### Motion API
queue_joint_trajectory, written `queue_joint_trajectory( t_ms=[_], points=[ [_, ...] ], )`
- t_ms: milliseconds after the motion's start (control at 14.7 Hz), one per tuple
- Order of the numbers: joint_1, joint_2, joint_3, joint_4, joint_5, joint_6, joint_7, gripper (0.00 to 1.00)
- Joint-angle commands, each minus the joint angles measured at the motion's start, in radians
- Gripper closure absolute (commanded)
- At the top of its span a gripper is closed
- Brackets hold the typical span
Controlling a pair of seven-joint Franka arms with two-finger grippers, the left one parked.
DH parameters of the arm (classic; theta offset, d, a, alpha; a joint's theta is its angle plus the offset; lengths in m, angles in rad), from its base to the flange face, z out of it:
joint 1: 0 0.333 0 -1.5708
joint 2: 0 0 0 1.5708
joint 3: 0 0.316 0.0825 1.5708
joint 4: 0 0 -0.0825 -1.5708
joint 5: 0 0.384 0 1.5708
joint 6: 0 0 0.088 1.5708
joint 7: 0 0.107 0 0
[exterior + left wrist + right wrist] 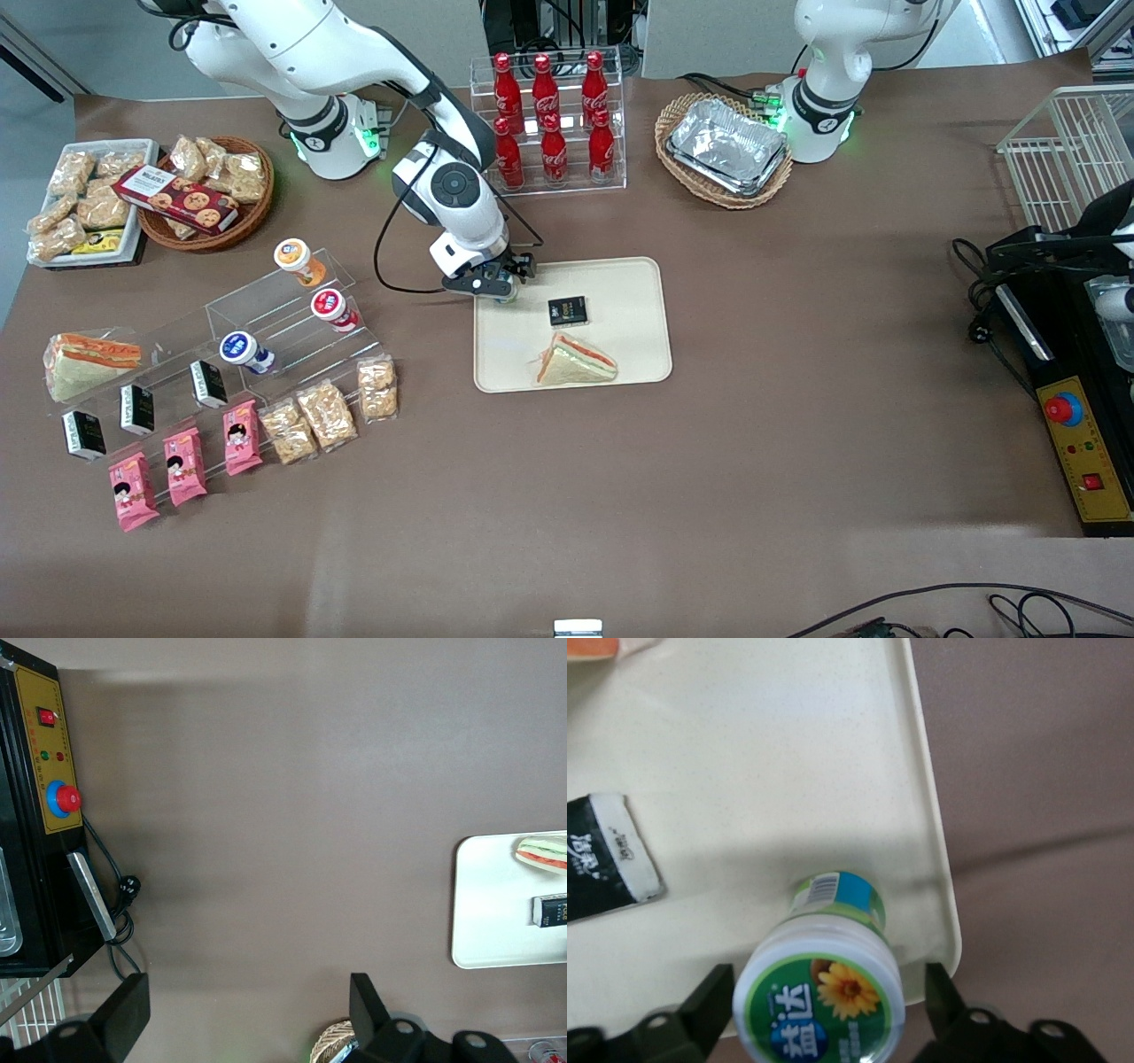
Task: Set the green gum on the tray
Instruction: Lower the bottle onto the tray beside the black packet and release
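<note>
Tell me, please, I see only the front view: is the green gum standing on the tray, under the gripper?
Observer: Yes. In the right wrist view the green gum stands upright on the tray, close to its corner rim.
Operator: Does the gripper hold it?
Observer: The gripper is open; its fingers flank the gum with a gap on each side.
Operator: Does it touch the black packet?
Observer: No, the black packet lies apart from it.

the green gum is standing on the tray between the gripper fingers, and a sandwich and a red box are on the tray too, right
Almost. The box is black, not red, as the front view shows. The rest holds: the green gum stands on the tray between the open fingers of the gripper, with the sandwich there too.
</note>
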Motion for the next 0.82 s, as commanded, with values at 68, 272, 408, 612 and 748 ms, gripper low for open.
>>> queue_joint_trajectory(
  t_ms=[68, 272, 408, 612, 748],
  points=[
    [-0.024, -0.003, -0.001, 0.024, -0.041, -0.005, 0.024, 0.00],
    [-0.046, -0.115, -0.001, 0.025, -0.046, -0.085, 0.018, 0.00],
    [-0.084, -0.204, -0.001, 0.060, -0.055, -0.169, -0.008, 0.00],
    [-0.148, -0.283, 0.000, 0.167, -0.040, -0.408, -0.130, 0.00],
    [-0.190, -0.284, 0.000, 0.301, -0.040, -0.630, -0.220, 0.00]
  ],
)
